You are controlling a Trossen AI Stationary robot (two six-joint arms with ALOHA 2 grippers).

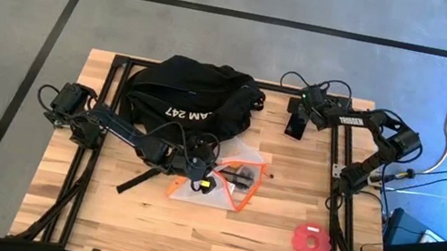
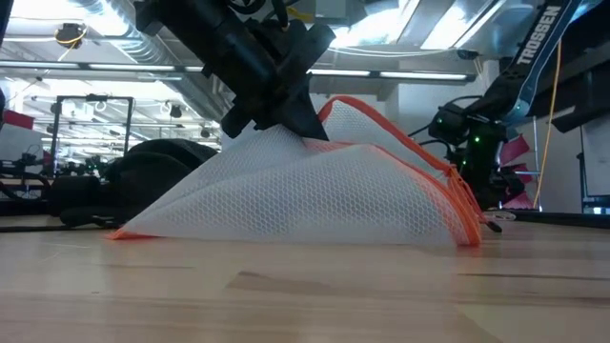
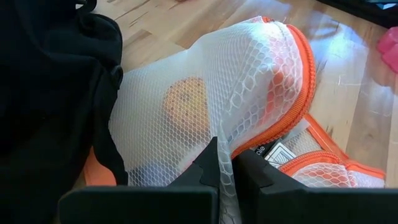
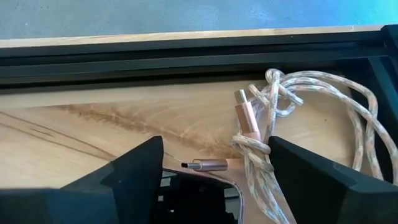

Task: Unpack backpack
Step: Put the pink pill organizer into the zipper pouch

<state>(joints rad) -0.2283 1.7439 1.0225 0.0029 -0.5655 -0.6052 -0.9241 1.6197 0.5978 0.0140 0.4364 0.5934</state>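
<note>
The left claw point(image 1: 199, 173) is pressed together, pinching the white mesh of an orange-zippered pouch point(image 1: 230, 182) — the netting rises tent-like from the tabletop point(image 1: 284, 201) to its fingertips point(image 3: 219, 163). Through the mesh, just ahead of that claw, a round orange object point(image 3: 185, 106) shows. The backpack point(image 1: 192, 97), black with white "AM 247" lettering, lies just behind the left claw, touching the pouch's far side. The right claw point(image 1: 298, 120) hovers well apart at the tabletop's far edge, fingers spread over a dark phone point(image 4: 199, 196) — beside it lies a coiled braided cable point(image 4: 261, 124). A pink disc point(image 1: 310, 242) rests near the front.
</note>
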